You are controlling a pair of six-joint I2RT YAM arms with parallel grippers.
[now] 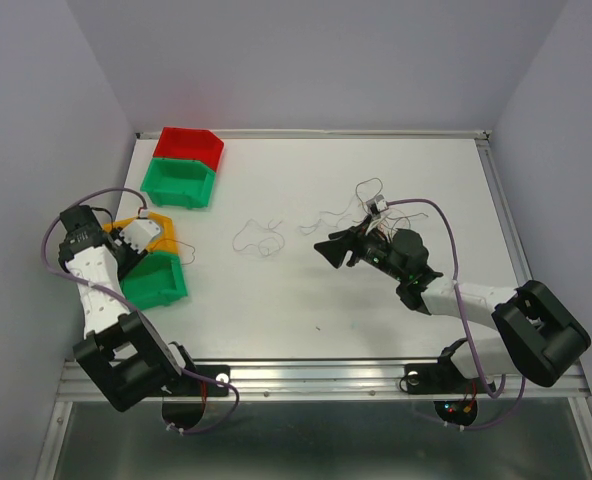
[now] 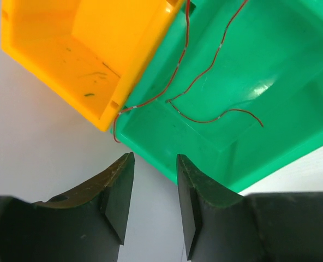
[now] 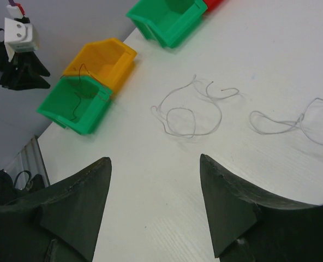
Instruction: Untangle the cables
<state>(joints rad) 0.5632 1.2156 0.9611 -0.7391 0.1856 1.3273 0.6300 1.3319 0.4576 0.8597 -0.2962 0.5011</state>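
Left tool (image 2: 154,164), jaws apart and empty, hovers by the green bin (image 2: 270,82). At twelve o'clock the red wire (image 2: 180,57) straddles the orange bin (image 2: 85,49) wall, and I fear a snag. Right tool (image 3: 155,158) gapes empty.

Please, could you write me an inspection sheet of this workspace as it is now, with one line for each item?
Surface: white table, dry, one small dark speck.
Job's things: red wire lies in the near green bin, with one end over the rim beside the orange bin. A whitish wire loop and a second whitish strand lie loose on the table, apart.
Clutter: far green bin and red bin at back left; otherwise nothing seen.
Grippers: left gripper open, empty, over the near green bin's edge. Right gripper open, empty, short of the loop.
Cables: purple arm cables loop off both arms.
Surroundings: plain grey walls; metal rail at the near edge.
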